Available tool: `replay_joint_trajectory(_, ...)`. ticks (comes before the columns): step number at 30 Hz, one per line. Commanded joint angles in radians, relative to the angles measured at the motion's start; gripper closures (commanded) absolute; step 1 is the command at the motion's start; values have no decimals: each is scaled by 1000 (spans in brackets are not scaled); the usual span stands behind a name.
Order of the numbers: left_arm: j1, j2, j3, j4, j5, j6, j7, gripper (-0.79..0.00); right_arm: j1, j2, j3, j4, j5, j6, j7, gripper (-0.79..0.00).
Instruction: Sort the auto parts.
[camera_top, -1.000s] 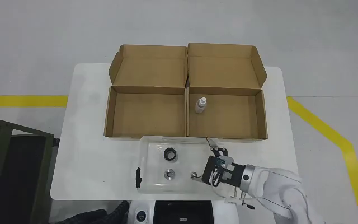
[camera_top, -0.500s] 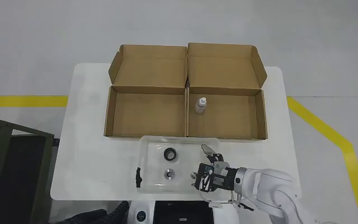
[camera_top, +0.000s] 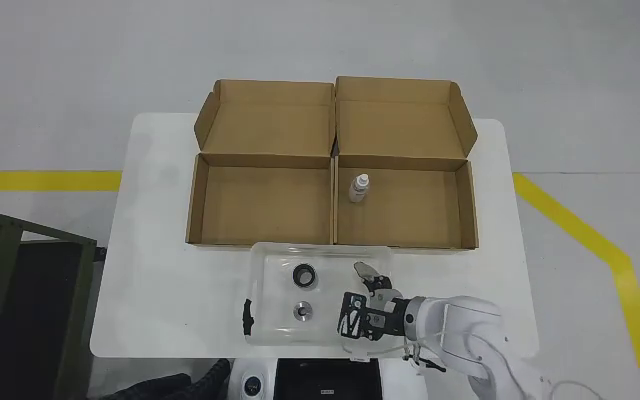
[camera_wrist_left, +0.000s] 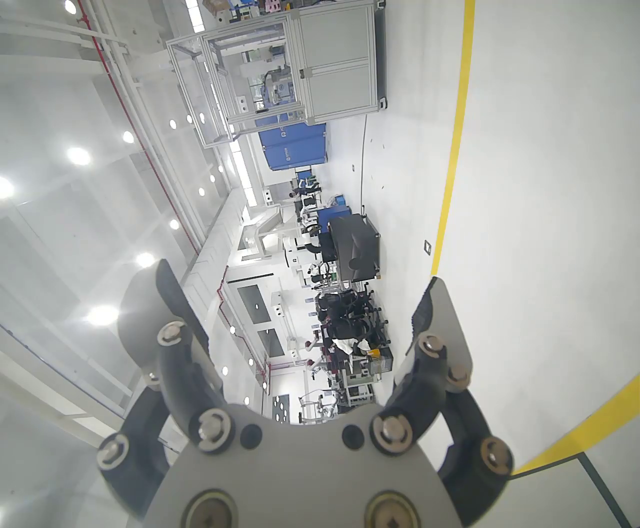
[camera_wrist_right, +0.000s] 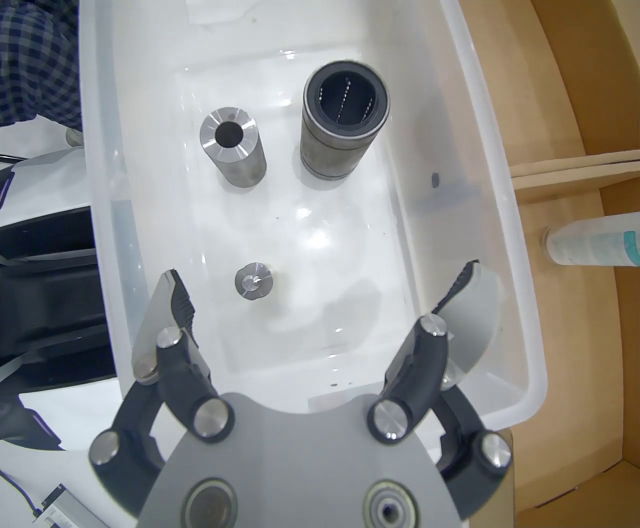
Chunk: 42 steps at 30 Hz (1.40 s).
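White surface (camera_top: 150, 270) carrying two brown cardboard boxes with lids folded back, the left box (camera_top: 260, 205) holding nothing visible, the right box (camera_top: 420, 210) holding one upright white plastic bottle (camera_top: 358, 187). In front of them, a clear plastic tub (camera_wrist_right: 492, 150) contains the unsorted parts. The right gripper (camera_wrist_right: 322, 285) hangs over the tub, fingers wide apart and holding nothing; the left gripper (camera_wrist_left: 300, 287), likewise spread and unloaded, faces the room. In the tub: a large grey steel sleeve with black bore (camera_wrist_right: 345, 130), beside it a shorter silver steel cylinder with a central hole (camera_wrist_right: 232, 147), and nearest the right gripper a small silver stud (camera_wrist_right: 254, 281), all upright and apart.

Risk, as judged: at this spread the fingers sit close to both tub walls, so a descent could catch the rim and shift the tub; the stud, being small and smooth, may tip or squirt out of a pinch.

The bottle carries teal print, not legible
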Motion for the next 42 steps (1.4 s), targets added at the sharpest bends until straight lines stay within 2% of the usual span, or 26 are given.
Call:
replay_joint_trajectory(1, 0, 0, 0, 0, 0, 0, 0, -785, 9, 0, -8, 8, 3, 3, 14, -785)
replay_joint_trajectory(11, 0, 0, 0, 0, 0, 0, 0, -785, 56, -1, -67, 53, 7, 11, 82, -779)
replay_joint_trajectory(19, 0, 0, 0, 0, 0, 0, 0, -785, 92, -4, -114, 100, 12, 17, 110, -668)
replay_joint_trajectory(25, 0, 0, 0, 0, 0, 0, 0, -785, 115, -5, -142, 119, 14, 21, 129, -533)
replay_joint_trajectory(26, 0, 0, 0, 0, 0, 0, 0, -785, 118, -5, -146, 118, 8, 22, 132, -499)
replay_joint_trajectory(28, 0, 0, 0, 0, 0, 0, 0, -785, 119, -4, -153, 118, -2, 26, 134, -382)
replay_joint_trajectory(32, 0, 0, 0, 0, 0, 0, 0, -785, 118, -2, -163, 117, -16, 28, 134, -274)
replay_joint_trajectory(39, 0, 0, 0, 0, 0, 0, 0, -785, 113, 2, -173, 101, -19, 23, 125, 0)
replay_joint_trajectory(42, 0, 0, 0, 0, 0, 0, 0, -785, 112, 4, -170, 89, -13, 27, 109, 0)
